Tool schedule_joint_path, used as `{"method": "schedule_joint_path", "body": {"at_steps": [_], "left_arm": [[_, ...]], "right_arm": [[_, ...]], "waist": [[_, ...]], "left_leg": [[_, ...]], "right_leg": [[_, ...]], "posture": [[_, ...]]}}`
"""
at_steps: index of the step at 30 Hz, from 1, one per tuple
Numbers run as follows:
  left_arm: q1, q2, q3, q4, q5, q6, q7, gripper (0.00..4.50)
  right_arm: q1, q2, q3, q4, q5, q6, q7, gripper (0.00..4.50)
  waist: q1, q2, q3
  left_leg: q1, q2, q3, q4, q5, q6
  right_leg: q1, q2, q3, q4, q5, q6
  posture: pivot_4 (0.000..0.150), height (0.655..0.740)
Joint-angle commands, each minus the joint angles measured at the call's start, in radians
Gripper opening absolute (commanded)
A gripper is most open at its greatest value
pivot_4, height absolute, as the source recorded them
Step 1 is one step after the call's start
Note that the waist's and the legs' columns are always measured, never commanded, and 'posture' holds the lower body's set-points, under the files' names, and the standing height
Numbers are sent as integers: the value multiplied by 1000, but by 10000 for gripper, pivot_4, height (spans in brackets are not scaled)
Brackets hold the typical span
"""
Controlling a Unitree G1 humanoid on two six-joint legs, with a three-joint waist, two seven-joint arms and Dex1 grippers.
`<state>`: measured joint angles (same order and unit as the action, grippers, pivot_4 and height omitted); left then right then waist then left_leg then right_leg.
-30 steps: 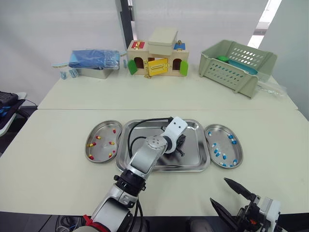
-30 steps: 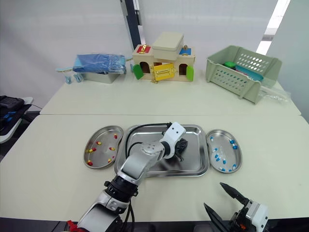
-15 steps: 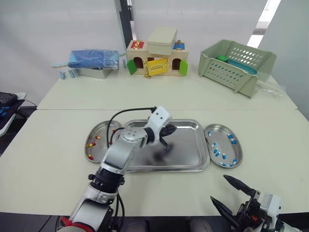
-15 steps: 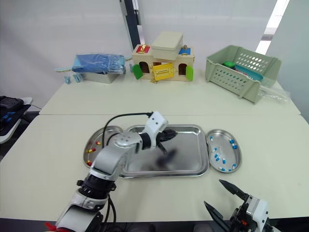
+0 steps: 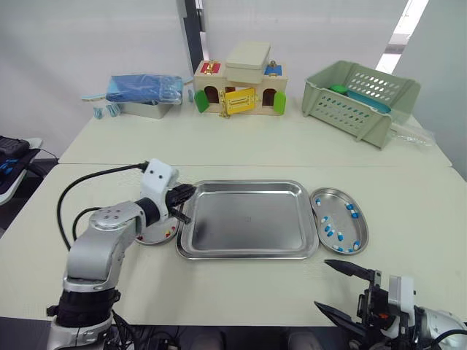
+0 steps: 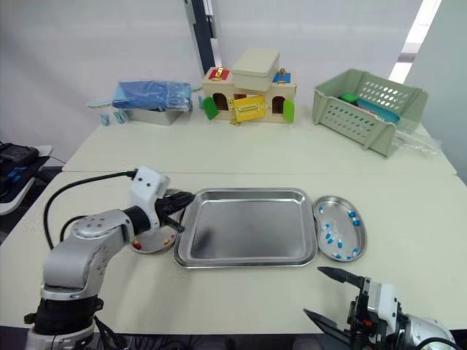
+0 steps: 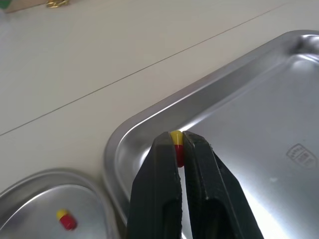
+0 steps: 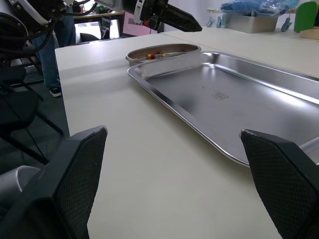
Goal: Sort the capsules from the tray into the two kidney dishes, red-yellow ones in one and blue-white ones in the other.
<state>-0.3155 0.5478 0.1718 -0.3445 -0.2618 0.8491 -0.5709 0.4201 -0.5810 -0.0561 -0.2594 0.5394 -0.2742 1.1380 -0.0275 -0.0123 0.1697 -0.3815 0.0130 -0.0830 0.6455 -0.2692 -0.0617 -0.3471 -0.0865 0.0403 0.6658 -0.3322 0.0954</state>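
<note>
Alt text: On the desk [image 5: 241,149], the steel tray [image 5: 248,219] lies empty. The right kidney dish [image 5: 339,222] holds blue-white capsules [image 5: 328,232]; the left kidney dish [image 7: 35,199] holds red-yellow capsules [image 7: 66,219]. The right tool [image 5: 320,284] gapes wide, idle. The left tool [image 5: 184,198] pinches the last capsule [image 7: 176,149], red-yellow, above the tray's corner, not yet dropped.

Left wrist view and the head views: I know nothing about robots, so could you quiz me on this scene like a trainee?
1. True or false: capsules lie in the flat rectangular steel tray.
2. What is pinched in the left gripper? A) nothing B) a red-yellow capsule C) a blue-white one
3. Fill in: the kidney-shaped steel dish on the tray's right side holds ___ capsules.

Key: 1 false; 2 B; 3 blue-white.
</note>
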Motion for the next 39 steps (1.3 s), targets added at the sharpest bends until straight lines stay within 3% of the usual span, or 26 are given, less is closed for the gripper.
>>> {"method": "schedule_joint_path", "body": {"at_steps": [1, 18, 21, 32, 35, 39], "left_arm": [[30, 21, 75, -54, -8, 12, 46, 309], [112, 51, 128, -22, -17, 40, 121, 309], [105, 43, 137, -11, -29, 45, 131, 7882], [95, 63, 129, -1, -51, 67, 129, 43673], [103, 91, 138, -4, -75, 59, 82, 44676], [175, 203, 207, 26, -106, -16, -55, 44676]], "right_arm": [[-21, -10, -12, 6, 33, 15, 31, 45000], [-63, 9, -9, 16, 30, 64, 55, 45000], [-61, 10, -13, 10, 29, 67, 51, 45000], [-53, -2, -24, -23, 25, 89, 26, 45000], [-55, -69, -31, -59, 1, 150, 26, 45000], [-87, -176, -101, -143, 75, 354, -58, 45000]], "waist": [[0, 0, 0], [0, 0, 0], [0, 0, 0], [0, 0, 0], [0, 0, 0], [-5, 0, 0]], "left_leg": [[0, 0, 0, 0, 0, 0], [0, 0, 0, 0, 0, 0], [0, 0, 0, 0, 0, 0], [0, 0, 0, 0, 0, 0], [0, 0, 0, 0, 0, 0], [0, 0, 0, -1, 0, 0]], "right_leg": [[0, 0, 0, 0, 0, 0], [0, 0, 0, 0, 0, 0], [0, 0, 0, 0, 0, 0], [0, 0, 0, 0, 0, 0], [0, 0, 0, 0, 0, 0], [-2, 0, 1, 1, 0, 0]], "posture": [[1500, 7400], [1500, 7400], [1500, 7400], [1500, 7400], [1500, 7400], [1500, 7400]]}}
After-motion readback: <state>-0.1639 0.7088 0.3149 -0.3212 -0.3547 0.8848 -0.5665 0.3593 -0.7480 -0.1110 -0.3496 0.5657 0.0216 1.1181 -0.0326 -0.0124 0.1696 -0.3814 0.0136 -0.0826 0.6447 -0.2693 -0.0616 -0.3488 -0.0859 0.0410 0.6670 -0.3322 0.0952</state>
